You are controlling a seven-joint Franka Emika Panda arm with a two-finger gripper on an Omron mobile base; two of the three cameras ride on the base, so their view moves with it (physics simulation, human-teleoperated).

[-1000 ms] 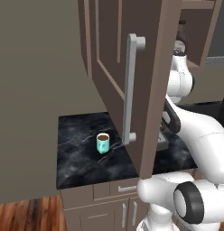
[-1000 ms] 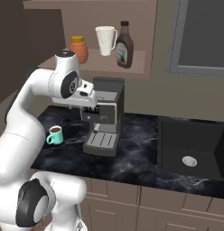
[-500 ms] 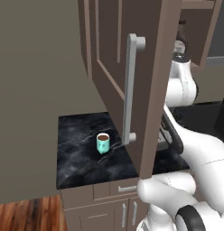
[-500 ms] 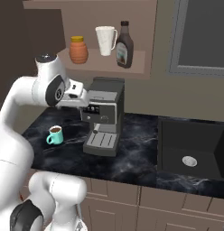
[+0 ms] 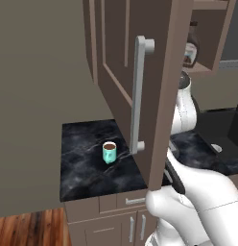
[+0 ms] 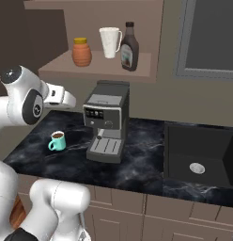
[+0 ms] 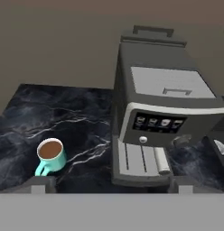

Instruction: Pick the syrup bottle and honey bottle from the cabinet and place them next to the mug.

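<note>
The tool [image 7: 109, 186] has just let go. A second ago its fingers were pressed together. Now the two tips stand wide apart at the bottom of the hand view, with nothing between them. Over the same second the arm has drawn back and to the left, away from the front of the coffee machine [image 6: 106, 120], and the hand now looks down on that machine from above and in front.

The mug [image 6: 57, 140] sits on the surface [image 6: 137, 157] just left of the machine. It is upright, full of dark liquid, and has not moved. There is bare marble around it, mostly to its left and front.

Above, the shelf [image 6: 97, 69] holds everything as before. The honey bottle [image 6: 81, 52] is on the left, a white jug [image 6: 109, 42] in the middle and the syrup bottle [image 6: 129, 47] on the right, all upright. The cabinet [image 5: 157, 67] door is swung wide, its bar handle [image 5: 138, 96] facing the left base camera.

Neither bottle has been fetched yet. With the door out of the way and the tool empty and spread, the arm looks ready to rise to the shelf. The honey bottle is the closer of the two to the hand.
</note>
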